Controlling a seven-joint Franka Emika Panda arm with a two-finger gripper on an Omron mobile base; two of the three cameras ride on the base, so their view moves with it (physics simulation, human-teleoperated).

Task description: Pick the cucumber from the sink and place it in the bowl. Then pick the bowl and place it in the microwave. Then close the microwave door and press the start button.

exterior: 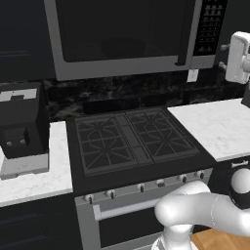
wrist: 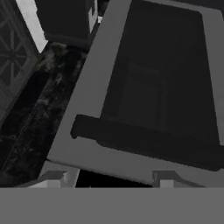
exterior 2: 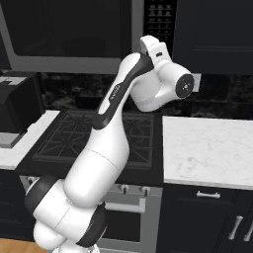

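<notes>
The hand (wrist: 107, 186) is facing the door (wrist: 153, 96) of the microwave (exterior: 132, 36), which looks shut; grip impossible to tell. If it's drifting off the keypad (exterior: 209, 27), the start press is missing.

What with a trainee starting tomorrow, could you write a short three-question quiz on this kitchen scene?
1. True or false: the wide, grey-framed, dark-glass microwave door is shut.
2. What lies directly beneath the boxy grey-and-black microwave? A) a sink B) the black gas cooktop with grates C) a fridge
3. Fill in: in the left base view, the black keypad strip is on the microwave's ___ side.

Key: 1 true; 2 B; 3 right.
</notes>
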